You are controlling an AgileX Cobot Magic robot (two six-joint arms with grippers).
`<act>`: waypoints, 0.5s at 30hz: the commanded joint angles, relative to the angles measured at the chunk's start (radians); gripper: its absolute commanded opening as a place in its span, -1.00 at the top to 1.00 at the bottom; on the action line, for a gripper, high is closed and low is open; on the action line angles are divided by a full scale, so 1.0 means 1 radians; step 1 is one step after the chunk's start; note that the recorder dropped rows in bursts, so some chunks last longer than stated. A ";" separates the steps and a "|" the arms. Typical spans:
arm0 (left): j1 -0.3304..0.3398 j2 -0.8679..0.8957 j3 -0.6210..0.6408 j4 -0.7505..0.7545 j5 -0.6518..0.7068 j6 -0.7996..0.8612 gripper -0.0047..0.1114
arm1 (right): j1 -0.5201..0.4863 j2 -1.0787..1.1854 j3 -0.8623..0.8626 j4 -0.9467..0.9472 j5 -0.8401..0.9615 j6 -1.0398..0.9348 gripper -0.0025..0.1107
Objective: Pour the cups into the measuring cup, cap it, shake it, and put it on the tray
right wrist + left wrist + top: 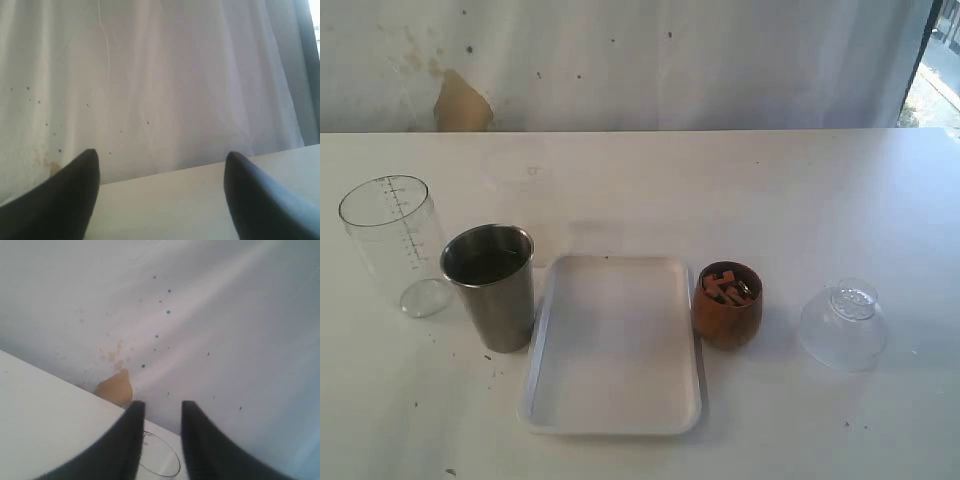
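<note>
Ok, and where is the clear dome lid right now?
In the exterior view the dome lid sits on the table at the right, just right of the wooden cup and apart from it, with the white tray beyond that cup.

Shadow hides what the steel tumbler (490, 288) holds; the bits in the wooden cup (728, 305) are too small to identify. The measuring cup (395, 243) scale's figures are unreadable. The left gripper (162, 405) and right gripper (161, 154) show only blurred, cropped fingers.

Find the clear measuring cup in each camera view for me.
Exterior: measuring cup, far left, beside the steel tumbler.
Left wrist: likely its rim, framed by the left gripper.
Right wrist: not in it.
Landmark: tan patch on the backdrop.
</note>
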 commanded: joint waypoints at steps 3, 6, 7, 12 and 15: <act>-0.006 0.167 -0.176 0.010 0.048 0.001 -0.80 | -0.001 0.007 0.000 -0.012 -0.013 0.002 -0.20; -0.006 0.277 -0.304 0.019 0.157 0.017 -0.83 | -0.001 0.007 0.000 -0.012 -0.014 0.005 -0.20; -0.006 0.324 -0.354 0.030 0.191 0.028 -0.81 | -0.001 0.007 0.000 -0.012 -0.014 0.005 -0.20; 0.011 0.585 -0.620 0.102 0.437 0.026 -0.76 | -0.001 0.007 0.000 -0.012 -0.011 0.005 -0.20; 0.011 0.778 -0.803 0.123 0.647 0.026 -0.75 | -0.001 0.007 0.000 -0.012 -0.011 0.005 -0.20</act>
